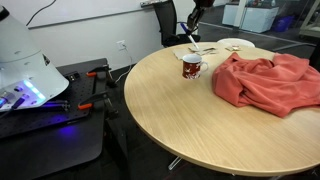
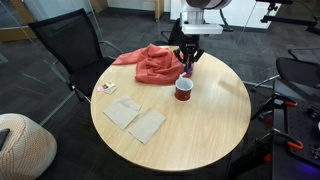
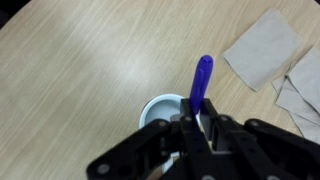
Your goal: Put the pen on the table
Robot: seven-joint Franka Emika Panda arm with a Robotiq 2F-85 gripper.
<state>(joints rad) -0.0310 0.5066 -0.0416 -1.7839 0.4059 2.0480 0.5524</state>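
Pinching the pen (image 3: 201, 78), the gripper (image 3: 197, 124) hangs over a mug (image 2: 184, 89) on the wood-grain table (image 2: 205, 130).

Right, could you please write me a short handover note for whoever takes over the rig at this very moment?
Gripper: shut on the pen, hanging over the mug.
Pen: in the grip, not yet on the table; whether its lower end is clear of the mug cannot be told.
Done: pen grasped.
Left: probably lift clear, move to bare wood away from the red cloth and napkins, lower, release.
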